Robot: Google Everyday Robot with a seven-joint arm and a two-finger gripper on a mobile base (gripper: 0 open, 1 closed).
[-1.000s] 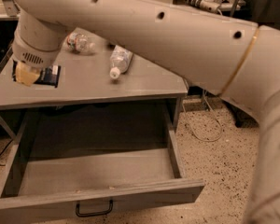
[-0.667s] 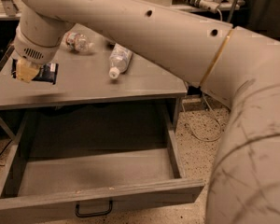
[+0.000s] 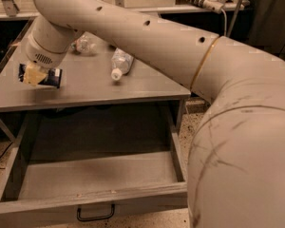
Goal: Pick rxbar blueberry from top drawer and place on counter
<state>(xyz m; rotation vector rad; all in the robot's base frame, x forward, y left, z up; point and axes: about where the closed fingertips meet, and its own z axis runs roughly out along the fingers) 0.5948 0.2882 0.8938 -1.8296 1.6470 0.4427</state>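
Gripper (image 3: 37,76): held over worktop (image 3: 90,87), left end — fingers (image 3: 31,73) clamped on rxbar blueberry (image 3: 53,78).
Top drawer (image 3: 99,172): pulled open.
Clear bottle (image 3: 121,63): laid mid-worktop.

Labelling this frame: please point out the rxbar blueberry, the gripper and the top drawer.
rxbar blueberry (image 3: 55,79): camera view, wrapper's right end.
gripper (image 3: 33,74): camera view, between jaws, above counter (image 3: 147,82).
top drawer (image 3: 142,201): camera view, front panel.

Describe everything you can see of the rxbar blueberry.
The rxbar blueberry is a small, flat, dark blue-black wrapper with pale lettering. The tool grips it, pale fingers closed across its middle, both ends showing. It sits roughly level over the left part of the counter, behind the open top drawer. Whether it touches the counter cannot be told.
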